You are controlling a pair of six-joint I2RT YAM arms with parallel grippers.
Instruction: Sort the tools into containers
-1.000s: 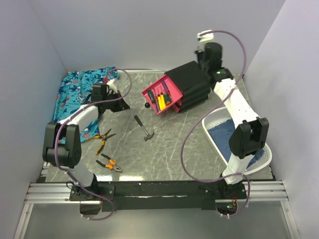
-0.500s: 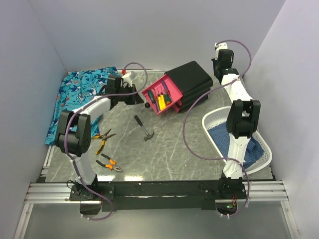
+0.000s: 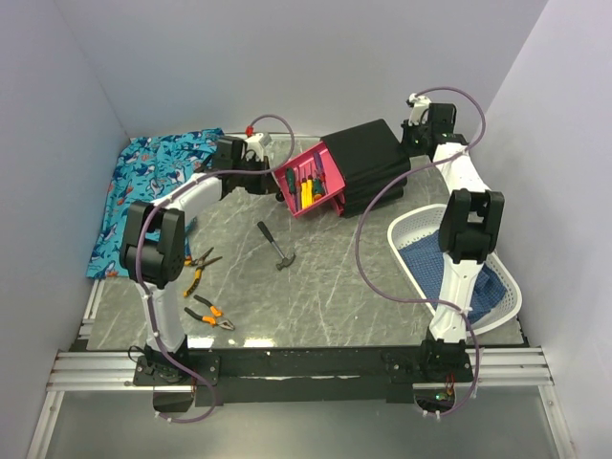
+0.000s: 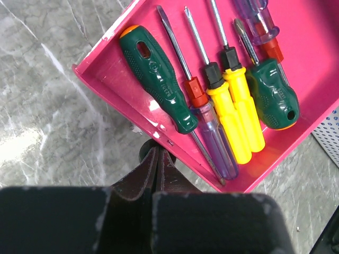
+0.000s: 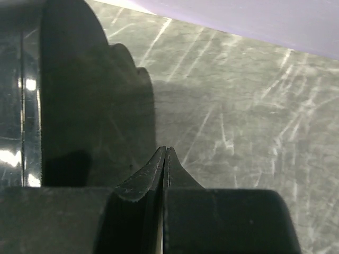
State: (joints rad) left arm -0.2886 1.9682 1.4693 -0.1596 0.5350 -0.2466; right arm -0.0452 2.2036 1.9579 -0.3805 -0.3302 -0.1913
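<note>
Plain pale lavender walls (image 3: 287, 57) close the far side and both flanks; a grey marble-patterned tabletop (image 3: 316, 277) with white veins fills the middle, evenly lit; silver aluminium rails (image 3: 96, 368) run along its near edge; a blue shark-patterned cloth (image 3: 143, 182) lies far left.

Two arms, same build. Left arm (image 3: 196, 194): white links, black joint housings, black wrist with a white camera block (image 3: 256, 143) and a small red bit on top. Right arm (image 3: 462, 177): same white links and black joints, white block (image 3: 413, 99) at the wrist. Mauve cable (image 3: 277, 119) runs off each arm down to its base; right cable (image 3: 357, 251) makes one big loop. Bases (image 3: 159, 360) black, on a black plate (image 3: 306, 364) with aluminium rails (image 3: 91, 369). Left gripper (image 4: 158, 151): black body, pale scuffed edges, black fingers (image 4: 140, 177) tapering to thin tips. Right gripper (image 5: 166, 150): same, fingers (image 5: 143, 182) glossier.
</note>
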